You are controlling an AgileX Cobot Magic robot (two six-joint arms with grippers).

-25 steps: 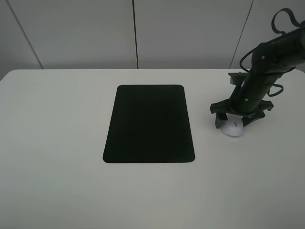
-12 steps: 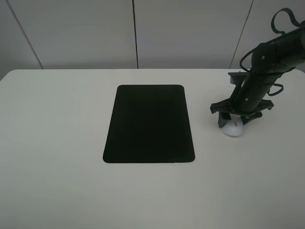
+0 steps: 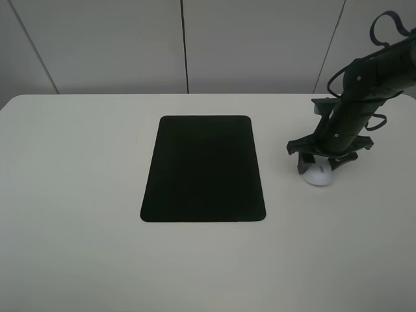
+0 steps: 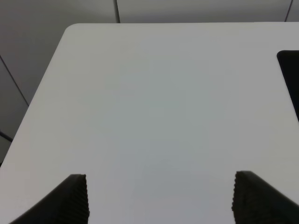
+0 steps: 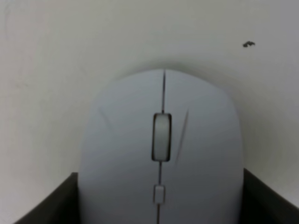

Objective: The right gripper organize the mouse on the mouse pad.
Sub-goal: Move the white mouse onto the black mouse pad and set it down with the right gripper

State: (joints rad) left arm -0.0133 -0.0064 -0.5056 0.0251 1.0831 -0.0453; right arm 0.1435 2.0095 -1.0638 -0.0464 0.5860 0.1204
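White mouse (image 3: 318, 177) pinched by right gripper (image 3: 318, 168) — off the mouse pad (image 3: 203, 169); left gripper (image 4: 161, 198) spread.

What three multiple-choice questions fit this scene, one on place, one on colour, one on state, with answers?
1. Where is the mouse?
A. on the table, right of the pad
B. on the pad
C. left of the pad

2. What colour is the pad?
A. white
B. black
C. blue

3. How is the right tool?
A. above the pad
B. lifting the mouse
C. fingers flanking the mouse

Answers:
1 A, the high view shows it on bare table beside the pad.
2 B, it is matte black.
3 C, the right wrist view shows dark fingers at both sides of it on the table.
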